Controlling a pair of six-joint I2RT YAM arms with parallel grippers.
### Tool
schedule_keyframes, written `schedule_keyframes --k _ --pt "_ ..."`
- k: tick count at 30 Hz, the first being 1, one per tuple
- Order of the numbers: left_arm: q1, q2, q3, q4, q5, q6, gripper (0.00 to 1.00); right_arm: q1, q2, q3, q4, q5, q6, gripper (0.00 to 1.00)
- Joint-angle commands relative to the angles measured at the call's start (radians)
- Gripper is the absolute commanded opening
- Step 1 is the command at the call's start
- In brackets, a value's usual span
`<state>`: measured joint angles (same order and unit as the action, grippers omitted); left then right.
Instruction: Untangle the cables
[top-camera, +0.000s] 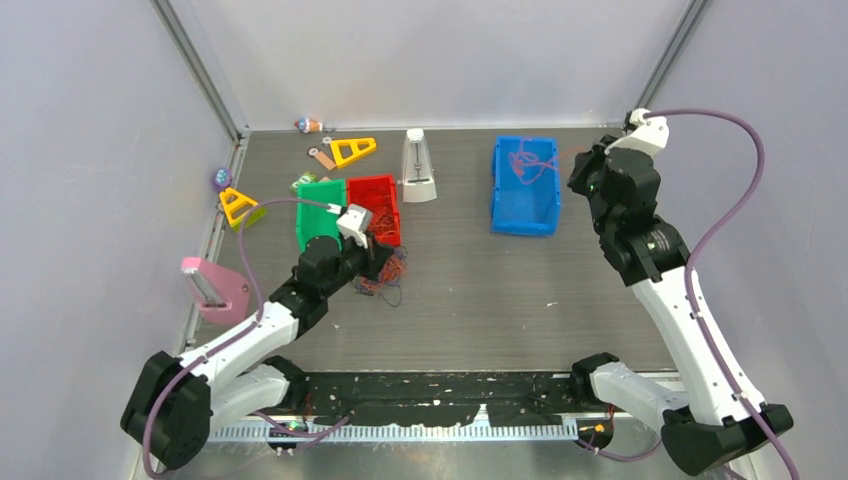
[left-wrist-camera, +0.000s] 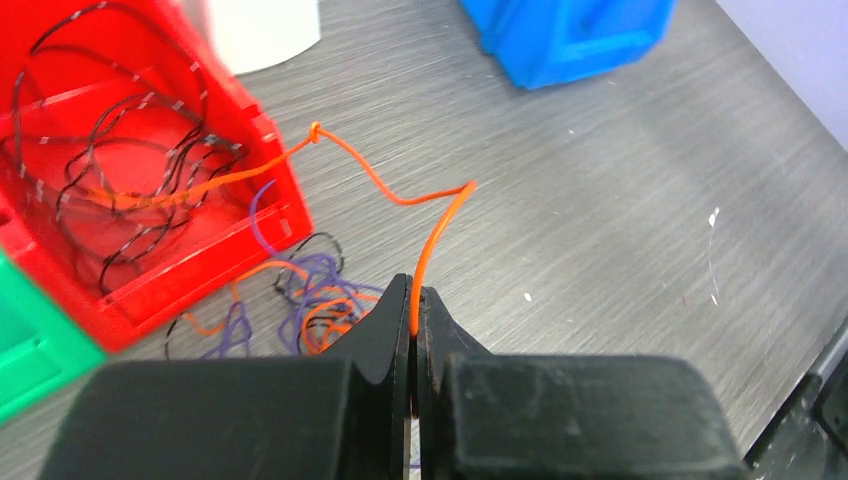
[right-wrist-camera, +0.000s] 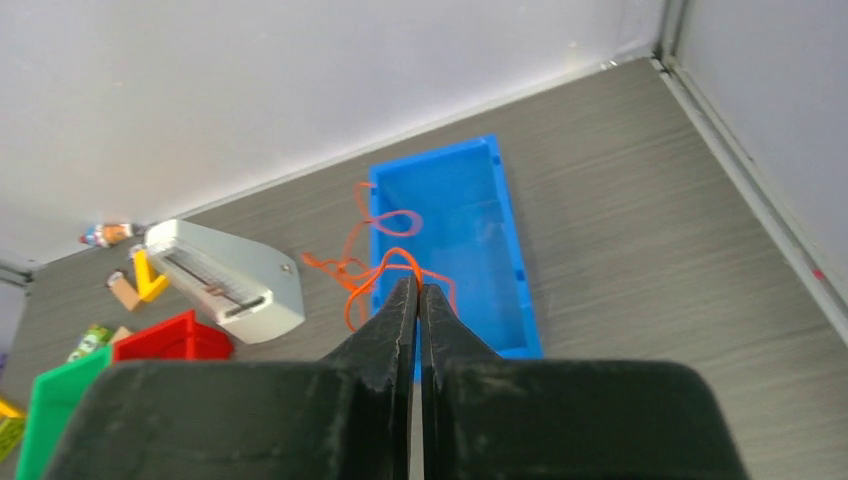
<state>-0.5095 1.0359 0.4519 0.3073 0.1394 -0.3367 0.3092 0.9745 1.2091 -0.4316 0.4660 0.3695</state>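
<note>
Left tool (left-wrist-camera: 413, 300) clamped on orange cable (left-wrist-camera: 440, 225), running up-left into red bin (left-wrist-camera: 262, 140). Right tool (right-wrist-camera: 410, 285), well apart, pinches second orange cable (right-wrist-camera: 390, 256).

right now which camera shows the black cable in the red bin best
Left wrist: the black cable loops plainly inside the red bin. From the top the bin is small, cable too fine to tell. Right wrist catches only the bin's corner.
</note>
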Motion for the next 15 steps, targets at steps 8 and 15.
schedule_keyframes --k 8,15 --pt "-0.134 -0.083 -0.026 0.126 -0.047 0.196 0.0 -0.008 0.191 0.192 0.126 -0.097 0.003 0.05" --pt "-0.215 -0.18 -0.073 0.171 -0.104 0.272 0.0 -0.036 0.254 0.191 0.154 -0.107 0.011 0.05"
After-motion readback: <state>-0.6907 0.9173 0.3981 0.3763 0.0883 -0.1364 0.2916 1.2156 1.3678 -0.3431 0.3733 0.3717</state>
